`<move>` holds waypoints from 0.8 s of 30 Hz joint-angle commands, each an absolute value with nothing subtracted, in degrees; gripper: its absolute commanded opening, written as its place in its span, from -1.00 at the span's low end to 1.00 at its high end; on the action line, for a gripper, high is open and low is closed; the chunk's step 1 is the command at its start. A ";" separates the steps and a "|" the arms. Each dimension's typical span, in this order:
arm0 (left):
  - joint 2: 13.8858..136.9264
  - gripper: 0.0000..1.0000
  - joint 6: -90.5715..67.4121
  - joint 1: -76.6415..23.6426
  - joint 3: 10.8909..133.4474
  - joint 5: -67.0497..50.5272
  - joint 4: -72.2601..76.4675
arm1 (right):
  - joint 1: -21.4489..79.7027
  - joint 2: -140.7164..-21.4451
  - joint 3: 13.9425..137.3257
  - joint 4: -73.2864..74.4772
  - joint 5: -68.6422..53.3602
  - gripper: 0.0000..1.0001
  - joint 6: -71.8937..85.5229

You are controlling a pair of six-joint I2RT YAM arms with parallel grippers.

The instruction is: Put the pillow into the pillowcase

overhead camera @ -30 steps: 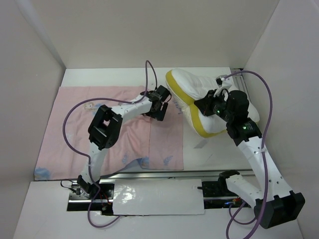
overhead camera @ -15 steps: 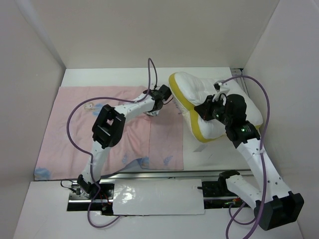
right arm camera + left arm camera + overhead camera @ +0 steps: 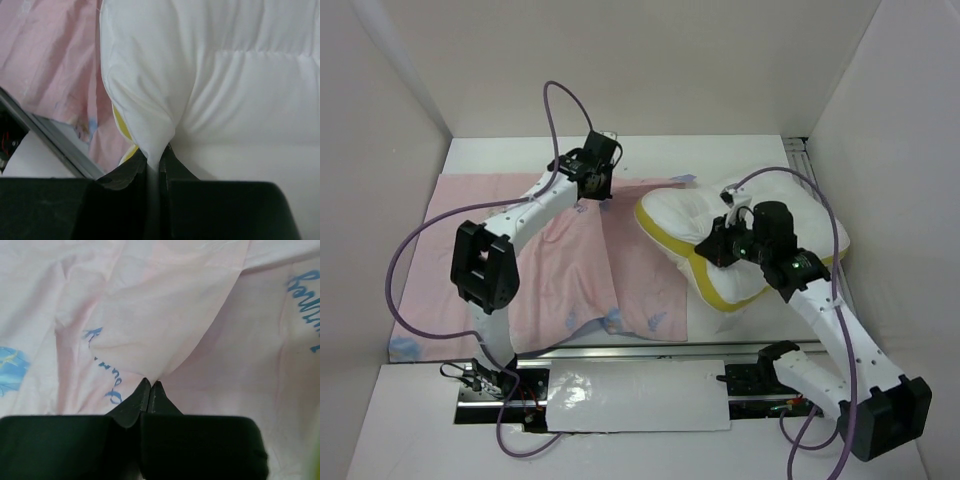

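The pillowcase [image 3: 550, 260] lies pink side up on the left of the table, and its fabric fills the left wrist view [image 3: 150, 315]. My left gripper [image 3: 597, 192] is at its far right part, shut on a pinch of the fabric [image 3: 150, 382], which rises in a fold to the tips. The pillow [image 3: 685, 212] is plump and white with a yellow strip [image 3: 720, 292]. It sits right of centre, its left edge over the pillowcase's right edge. My right gripper [image 3: 712, 247] is shut on a fold of the pillow [image 3: 154, 156].
White walls close in the table on the left, back and right. A metal rail [image 3: 620, 347] runs along the near edge, with a white sheet [image 3: 630, 395] between the arm bases. Purple cables loop above both arms.
My left gripper has shut on the pillowcase and moved back and left, pulling the fabric with it. My right arm has carried the pillow leftward onto the pillowcase's edge.
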State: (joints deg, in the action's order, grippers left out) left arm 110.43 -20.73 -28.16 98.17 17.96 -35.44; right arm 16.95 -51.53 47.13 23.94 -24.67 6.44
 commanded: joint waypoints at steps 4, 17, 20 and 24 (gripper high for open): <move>108.90 -1.00 -17.40 -28.21 100.37 12.30 -34.45 | 24.95 -57.72 46.05 22.50 -28.13 -1.00 4.92; 101.17 -1.00 -16.87 -28.83 95.46 10.72 -34.98 | 37.35 -74.70 56.43 10.99 -8.46 -1.00 5.97; 98.97 -1.00 -16.87 -29.36 93.26 11.24 -34.98 | 37.35 -77.16 57.74 5.73 -6.33 -1.00 7.46; 97.56 -1.00 -16.87 -29.88 91.85 10.29 -34.98 | 37.88 -80.59 60.46 0.36 -8.25 -1.00 6.33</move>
State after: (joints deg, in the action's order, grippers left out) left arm 100.14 -17.96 -29.19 92.62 10.61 -35.79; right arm 37.26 -79.61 55.88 10.85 -8.58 6.39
